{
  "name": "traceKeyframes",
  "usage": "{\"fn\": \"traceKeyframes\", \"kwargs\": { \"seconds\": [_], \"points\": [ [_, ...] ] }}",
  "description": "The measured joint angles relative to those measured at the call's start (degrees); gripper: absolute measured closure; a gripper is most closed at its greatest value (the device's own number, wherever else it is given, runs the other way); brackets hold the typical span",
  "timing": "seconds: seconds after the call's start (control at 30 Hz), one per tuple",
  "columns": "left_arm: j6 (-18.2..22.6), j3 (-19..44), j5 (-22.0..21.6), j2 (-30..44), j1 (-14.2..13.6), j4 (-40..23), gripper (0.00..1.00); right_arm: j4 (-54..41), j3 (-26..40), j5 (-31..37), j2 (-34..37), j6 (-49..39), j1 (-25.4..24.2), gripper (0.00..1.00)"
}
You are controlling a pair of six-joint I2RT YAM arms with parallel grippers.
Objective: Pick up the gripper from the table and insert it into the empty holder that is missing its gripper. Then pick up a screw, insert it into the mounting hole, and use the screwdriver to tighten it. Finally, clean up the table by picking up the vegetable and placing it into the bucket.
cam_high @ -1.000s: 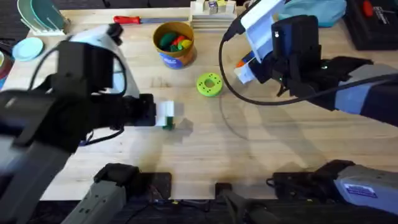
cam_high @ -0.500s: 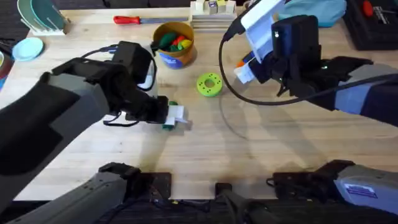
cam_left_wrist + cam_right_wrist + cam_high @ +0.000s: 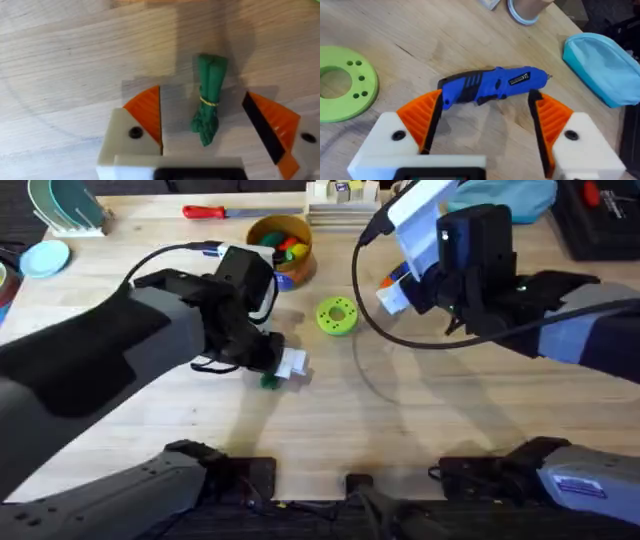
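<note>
- Vegetable (image 3: 208, 105), one small dark green bundle of stalks tied with a thin yellow band, is lying flat on the desk (image 3: 400, 430) between the two orange pads of the left tool (image 3: 215, 125).
- Left tool is standing wide open over it, holding nothing; the bundle is sitting nearer the middle of the gap, touching neither pad as far as the left wrist view is showing.
- From overhead, the left tool (image 3: 285, 368) is reaching low over the desk, with a bit of the green vegetable (image 3: 269, 381) peeking out just beside its white blocks.
- Bucket (image 3: 283, 242), one yellow-orange tub with a blue band and colourful toy food inside, is standing farther back on the desk, partly covered by the left arm.
- Screwdriver (image 3: 492, 85), one thick blue one with a black grip, is lying on its side on the desk between the orange pads of the right tool (image 3: 485, 120).
- Right tool is spread open around it, and whether the pads are touching the blue body I cannot tell.
- One lime-green disc (image 3: 337, 316) with holes is lying between the two arms, near the bucket.
- One red-handled screwdriver (image 3: 215, 212) is resting along the far edge of the desk.
- One light blue pouch (image 3: 602, 67) is lying beyond the blue screwdriver.
</note>
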Motion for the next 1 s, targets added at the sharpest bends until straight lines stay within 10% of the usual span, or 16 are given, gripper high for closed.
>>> {"fn": "traceKeyframes", "kwargs": {
  "seconds": [1.0],
  "points": [
    [-2.77,0.99,-0.84,1.19,-3.30,0.06,0.006,0.00,0.00,0.02,0.00,0.00,0.00,0.010]
  ]
}}
